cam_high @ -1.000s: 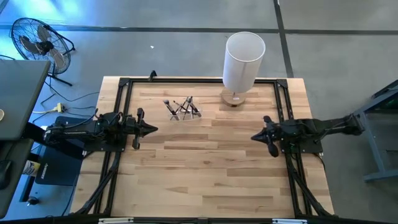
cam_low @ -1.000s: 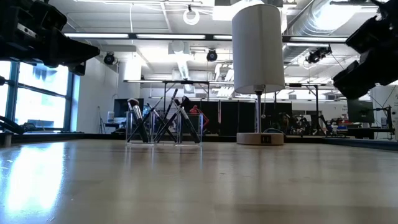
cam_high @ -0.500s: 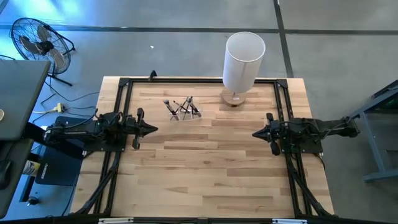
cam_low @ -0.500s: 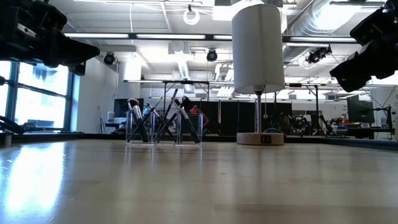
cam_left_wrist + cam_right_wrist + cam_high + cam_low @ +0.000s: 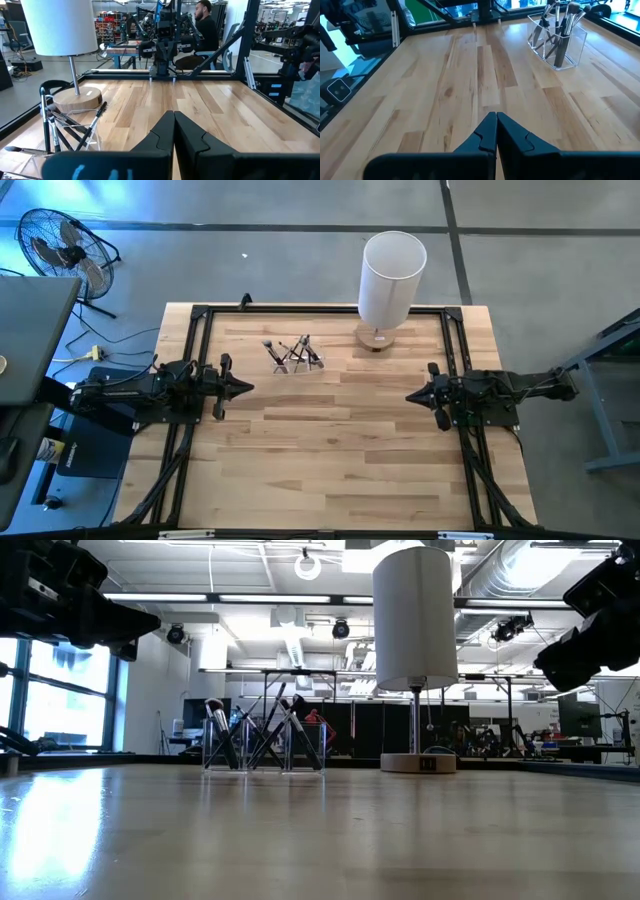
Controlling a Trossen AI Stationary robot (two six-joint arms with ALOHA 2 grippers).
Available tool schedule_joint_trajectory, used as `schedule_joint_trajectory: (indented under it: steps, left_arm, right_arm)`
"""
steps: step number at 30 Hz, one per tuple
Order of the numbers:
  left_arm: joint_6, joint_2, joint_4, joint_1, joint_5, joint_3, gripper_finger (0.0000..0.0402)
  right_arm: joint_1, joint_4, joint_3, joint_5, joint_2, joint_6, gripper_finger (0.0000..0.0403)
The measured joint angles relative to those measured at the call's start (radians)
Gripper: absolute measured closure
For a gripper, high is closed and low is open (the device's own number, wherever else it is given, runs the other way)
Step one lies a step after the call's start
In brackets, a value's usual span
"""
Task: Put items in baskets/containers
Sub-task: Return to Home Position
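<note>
Several thin dark brushes (image 5: 293,353) stand leaning on their lower ends inside a small clear plastic holder (image 5: 559,46) on the far middle of the table; the low view shows the holder (image 5: 262,746) upright with crossed brush handles. My left gripper (image 5: 247,388) hovers shut at the table's left side, pointing right. My right gripper (image 5: 408,397) hovers shut at the right side, pointing left. Both fingertip pairs meet in the wrist views, the left gripper (image 5: 174,116) and the right gripper (image 5: 496,117). Neither is near the holder.
A tall white cylinder lamp (image 5: 391,278) on a round wooden base (image 5: 375,337) stands at the far edge, right of the holder. A black frame (image 5: 300,309) runs along the table's edges. Bare wood lies between the two grippers. A person (image 5: 205,30) sits beyond the table.
My right gripper has drawn back a little toward the table's right edge and rolled about its axis early in the second, then held still. The left arm, the brushes and the holder have stayed where they were.
</note>
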Motion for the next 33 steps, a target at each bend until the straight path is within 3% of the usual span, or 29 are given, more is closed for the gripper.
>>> schedule_joint_trajectory:
  steps: [33]
  left_arm:
    - [0.000, 0.000, 0.000, 0.000, 0.003, 0.000, 0.0401]
  right_arm:
    - [0.000, 0.030, 0.000, 0.002, 0.000, 0.002, 0.0396]
